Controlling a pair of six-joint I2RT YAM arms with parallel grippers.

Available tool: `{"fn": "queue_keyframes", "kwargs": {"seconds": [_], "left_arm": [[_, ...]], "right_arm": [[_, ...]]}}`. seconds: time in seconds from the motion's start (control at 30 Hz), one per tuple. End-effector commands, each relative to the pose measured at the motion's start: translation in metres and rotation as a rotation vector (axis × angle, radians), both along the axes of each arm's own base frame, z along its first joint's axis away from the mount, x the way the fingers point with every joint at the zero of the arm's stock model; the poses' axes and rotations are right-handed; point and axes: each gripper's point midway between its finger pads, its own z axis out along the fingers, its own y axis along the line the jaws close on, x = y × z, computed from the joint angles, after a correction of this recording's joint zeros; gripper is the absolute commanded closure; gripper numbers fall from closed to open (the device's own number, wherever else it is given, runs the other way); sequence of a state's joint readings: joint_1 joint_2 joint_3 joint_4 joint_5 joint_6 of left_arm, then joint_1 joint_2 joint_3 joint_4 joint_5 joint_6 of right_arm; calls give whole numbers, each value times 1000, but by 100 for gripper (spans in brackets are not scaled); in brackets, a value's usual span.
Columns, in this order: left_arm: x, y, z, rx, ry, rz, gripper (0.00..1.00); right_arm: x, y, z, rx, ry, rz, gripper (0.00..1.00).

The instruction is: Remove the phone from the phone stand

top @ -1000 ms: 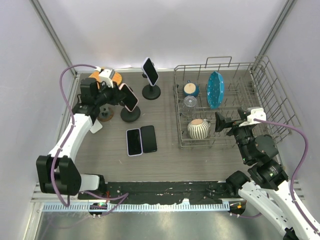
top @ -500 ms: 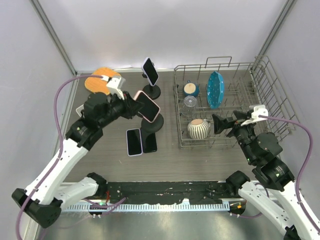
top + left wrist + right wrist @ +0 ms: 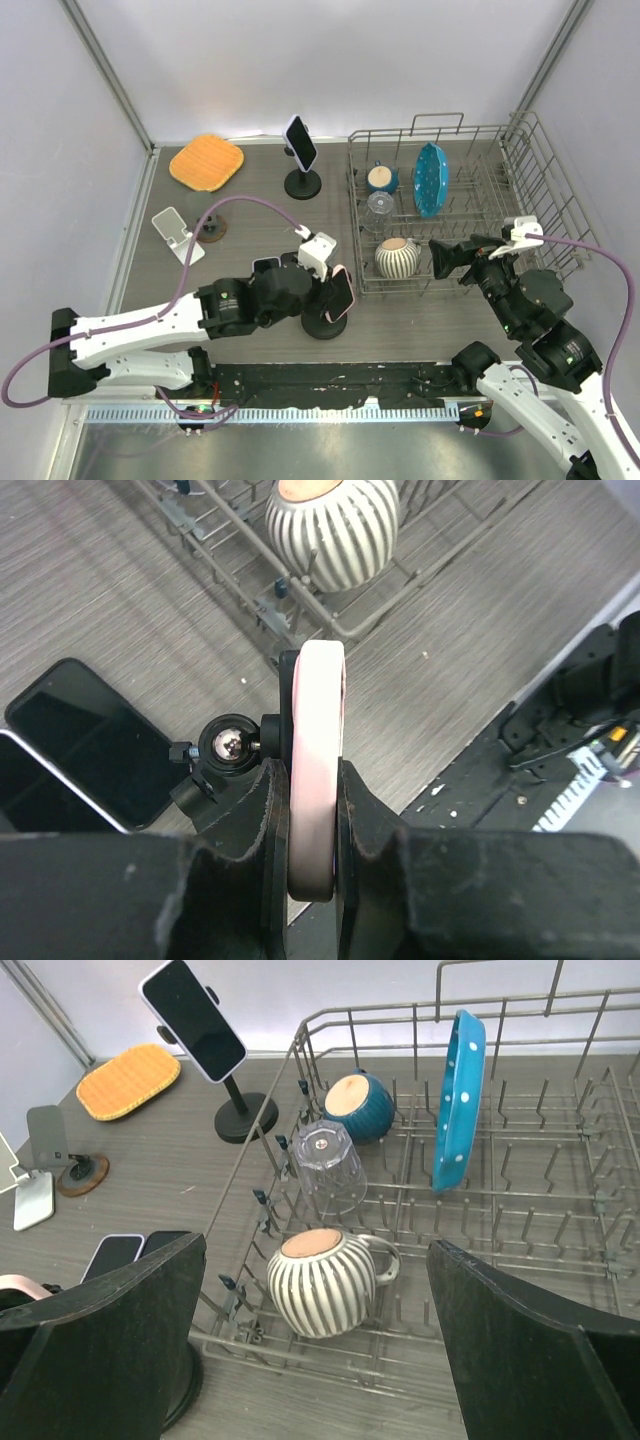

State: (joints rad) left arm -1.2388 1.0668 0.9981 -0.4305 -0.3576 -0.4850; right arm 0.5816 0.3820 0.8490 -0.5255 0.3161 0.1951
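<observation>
While the dish rack (image 3: 560,200) fills the far right of the table (image 3: 230,205), your right gripper (image 3: 448,256) hangs over the rack's near side, fingers spread wide and holding nothing. Your left gripper (image 3: 310,780) sits by the table's near edge, around its middle. The black phone stand (image 3: 228,746) hangs in the air there, and the pink-cased phone (image 3: 318,710) stands edge-up against its cradle, pinched across its thickness by the left fingers.

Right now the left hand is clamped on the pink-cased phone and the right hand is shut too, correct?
Not quite. The left hand is clamped on the pink-cased phone, but the right hand stands wide open, as the right wrist view shows.
</observation>
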Motion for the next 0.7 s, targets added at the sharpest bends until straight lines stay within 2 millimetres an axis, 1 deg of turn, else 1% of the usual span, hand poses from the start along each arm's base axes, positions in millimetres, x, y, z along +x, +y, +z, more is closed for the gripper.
{"fn": "queue_keyframes", "kwargs": {"seconds": [0.0,0.07,0.1,0.3,0.43,0.47,0.5,0.57,0.6,0.63,0.67], "left_arm": [[18,-19,47,-195,-120,143,100],[14,-30,35,-201,-110,144,100],[14,-31,32,-202,-112,157,100],[8,-56,35,-263,-103,199,100],[12,-59,28,-226,-106,260,100],[12,-61,25,-220,-102,264,100],[11,-63,27,-226,-100,265,100],[9,-69,22,-215,-93,253,100],[9,-72,25,-222,-94,249,100],[9,-74,23,-215,-95,249,100],[9,-76,21,-208,-96,246,96]], "right_arm": [[-5,-5,7,26,-3,-14,2],[-5,-4,6,32,9,-17,2],[-3,-4,5,31,16,-19,2],[0,4,4,33,41,4,2],[1,9,7,31,46,24,2],[2,10,5,27,51,27,2],[1,10,6,30,49,31,2],[1,11,6,29,52,34,2],[1,12,6,28,50,39,3],[1,14,7,29,53,49,2],[1,15,7,31,54,55,2]]}}
